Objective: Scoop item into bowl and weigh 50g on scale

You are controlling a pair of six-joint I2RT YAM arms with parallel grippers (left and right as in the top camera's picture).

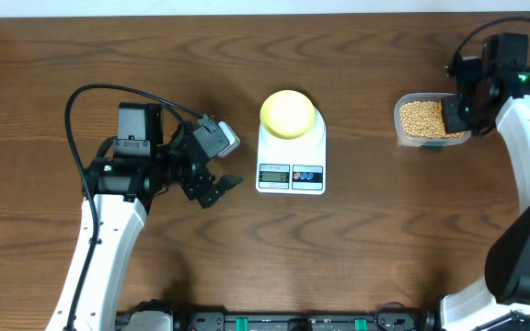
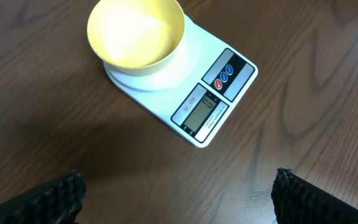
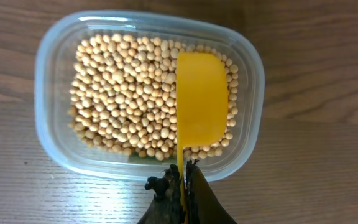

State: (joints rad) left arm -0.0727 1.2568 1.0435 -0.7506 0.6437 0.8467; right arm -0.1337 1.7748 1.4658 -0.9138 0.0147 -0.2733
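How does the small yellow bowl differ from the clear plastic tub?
The round pale-yellow bowl is empty; the clear rectangular plastic tub holds tan beans. The bowl sits on the white scale; the tub stands on the wooden table. Both are open on top.

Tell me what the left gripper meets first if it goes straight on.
Probably the display end of the flat white digital scale; the open left gripper seems angled downward. Depth is unclear, so the bare brown wooden table might come first.

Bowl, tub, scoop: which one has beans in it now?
Only the clear tub holds beans; the yellow bowl on the scale and the scoop look empty.
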